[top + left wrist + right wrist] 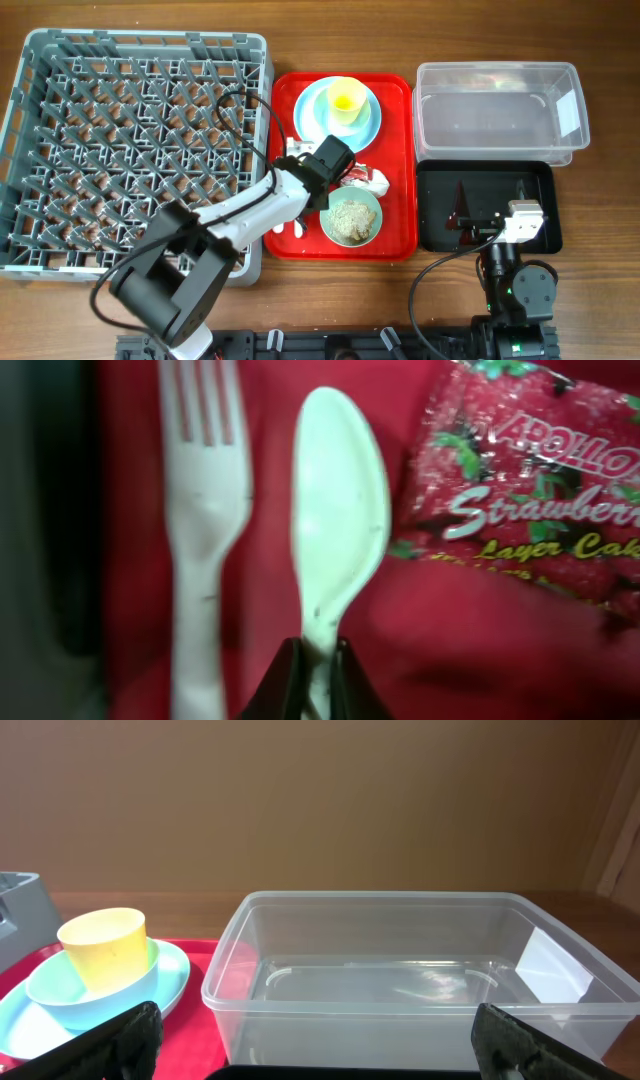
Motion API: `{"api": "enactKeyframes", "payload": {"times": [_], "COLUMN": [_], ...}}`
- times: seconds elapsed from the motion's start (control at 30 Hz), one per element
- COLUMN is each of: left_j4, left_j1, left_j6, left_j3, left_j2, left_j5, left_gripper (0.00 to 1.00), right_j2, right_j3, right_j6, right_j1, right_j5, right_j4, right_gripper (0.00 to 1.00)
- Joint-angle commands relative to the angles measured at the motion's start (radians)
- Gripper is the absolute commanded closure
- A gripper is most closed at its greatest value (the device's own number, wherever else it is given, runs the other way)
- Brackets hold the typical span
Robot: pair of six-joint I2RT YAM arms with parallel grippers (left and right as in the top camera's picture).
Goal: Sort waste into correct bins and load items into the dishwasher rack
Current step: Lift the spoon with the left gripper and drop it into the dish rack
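So the left tool (320, 665) is pinching the handle of the white spoon (338, 510), fingers squeezed tight on it. The spoon sits over the red tray (400, 100), with the white fork (205, 510) just beside it and the red strawberry wrapper (530, 490) on the other side. Can't tell if the spoon is off the tray or resting on it.

The right tool (335, 1055) is spread wide with nothing in it, sitting over the black tray (440, 200) and facing the clear tub (400, 980).

The yellow cup (346, 98) stands in the blue bowl (70, 1002) on the plate (305, 105). The green bowl (350, 220) has rice in it, and the napkin (372, 180) lies right next to it. The grey rack (130, 150) is at the far left of the table (320, 30).
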Motion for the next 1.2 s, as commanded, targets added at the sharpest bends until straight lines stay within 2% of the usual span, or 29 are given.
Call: {"api": "enactKeyframes", "payload": {"times": [0.0,0.27,0.5,0.63,0.8,1.17], "left_j4": [-0.014,-0.035,-0.079,-0.119,-0.127,-0.123], "left_j1": [-0.002,0.007,0.112,0.198,0.276,0.294], "left_j6": [0.032,0.186,0.333,0.335,0.370,0.407], "left_j3": [0.043,0.045,0.044,0.044,0.042,0.042], "left_j2": [-0.125,-0.339,-0.401,-0.396,-0.394,-0.315], "left_j5": [-0.066,-0.144,-0.234,-0.215,-0.108,-0.072], "left_gripper": [0.96,0.96,0.96,0.96,0.96,0.96], "right_j2": [-0.002,-0.002,-0.002,-0.002,-0.002,-0.002], "right_j3": [-0.001,-0.001,-0.001,-0.001,-0.001,-0.001], "right_j6": [-0.006,-0.006,-0.006,-0.006,-0.006,-0.006], "right_j1": [-0.005,-0.005,-0.005,-0.005,-0.005,-0.005], "right_j5": [0.013,0.013,0.013,0.012,0.013,0.013], "right_j4": [0.006,0.006,0.006,0.006,0.006,0.006], "right_gripper": [0.00,0.01,0.00,0.00,0.00,0.00]}}
